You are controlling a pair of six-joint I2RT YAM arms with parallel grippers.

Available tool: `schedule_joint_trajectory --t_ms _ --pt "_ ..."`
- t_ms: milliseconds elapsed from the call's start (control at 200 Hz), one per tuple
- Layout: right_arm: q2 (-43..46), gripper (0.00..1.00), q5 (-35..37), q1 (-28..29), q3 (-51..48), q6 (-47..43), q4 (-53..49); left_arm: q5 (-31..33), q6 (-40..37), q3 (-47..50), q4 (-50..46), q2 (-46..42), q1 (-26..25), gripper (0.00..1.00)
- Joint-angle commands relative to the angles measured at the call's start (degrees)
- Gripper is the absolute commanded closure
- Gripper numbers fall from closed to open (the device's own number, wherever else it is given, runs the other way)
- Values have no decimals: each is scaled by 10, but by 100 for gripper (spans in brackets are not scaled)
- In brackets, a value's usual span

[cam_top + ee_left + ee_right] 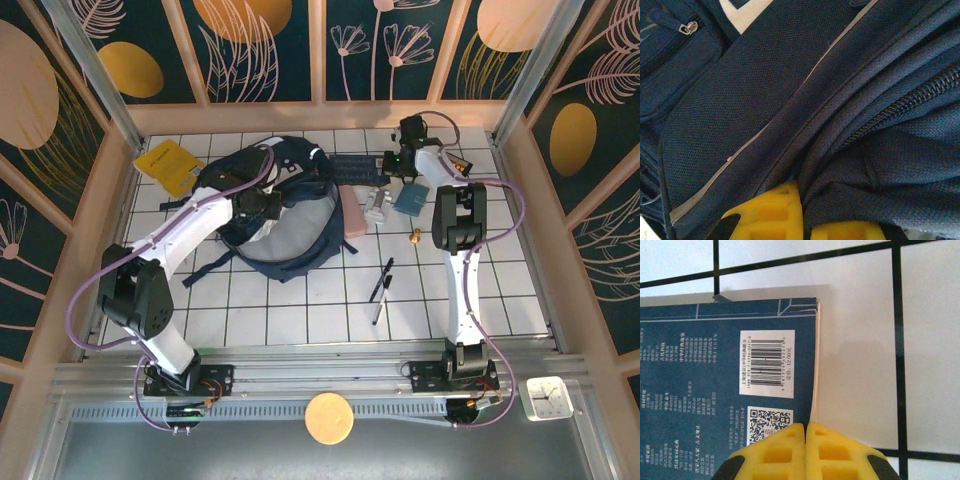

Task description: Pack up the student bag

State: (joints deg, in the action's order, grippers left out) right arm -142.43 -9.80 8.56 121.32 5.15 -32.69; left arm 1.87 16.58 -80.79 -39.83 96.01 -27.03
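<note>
We see the large navy-blue fabric backpack (285,235) lying on the white table with black grid lines (300,310). It is in the left half of the table, toward the far wall, and its main opening is turned upward. The left gripper (272,205) is at the rim of this opening. In the left wrist view its yellow fingers (785,210) stand only a narrow gap apart, and a fold of the backpack cloth, just beside the zipper (900,105), is pressed between them. So this gripper holds the backpack by the cloth.

The right gripper (805,427) is over the far right part of the table, at the edge of a dark blue paperback book (715,390) that lies flat with its barcode side up. Its two fingers are pressed together with no gap. The edge of the book runs up to them, but we cannot tell if they pinch the cover.

To the right of the backpack a pink block (352,212) lies just beside it, and a small teal book (410,200) is near the right arm. Two pens (380,285) lie closer to the arm bases. A flat yellow thing (170,165) lies to the left of the backpack, near the far corner.
</note>
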Motion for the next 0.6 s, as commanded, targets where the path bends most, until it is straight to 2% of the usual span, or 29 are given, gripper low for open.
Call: schedule_joint_trajectory --t_ms 0,140,260,390,595 --pt "60 100 -50 -3 -87 39 50 15 0 14 2 -16 9 100" --pt "135 100 -181 -27 -189 115 173 19 -1 7 2 -17 12 100" --pt "182 100 -243 -31 -247 146 226 23 -4 -4 -2 -18 17 100" --pt "230 100 -283 -34 -313 191 280 36 -8 -5 -9 -24 22 100" --pt "298 100 -292 -38 -390 240 329 46 -6 3 -18 -48 43 100"
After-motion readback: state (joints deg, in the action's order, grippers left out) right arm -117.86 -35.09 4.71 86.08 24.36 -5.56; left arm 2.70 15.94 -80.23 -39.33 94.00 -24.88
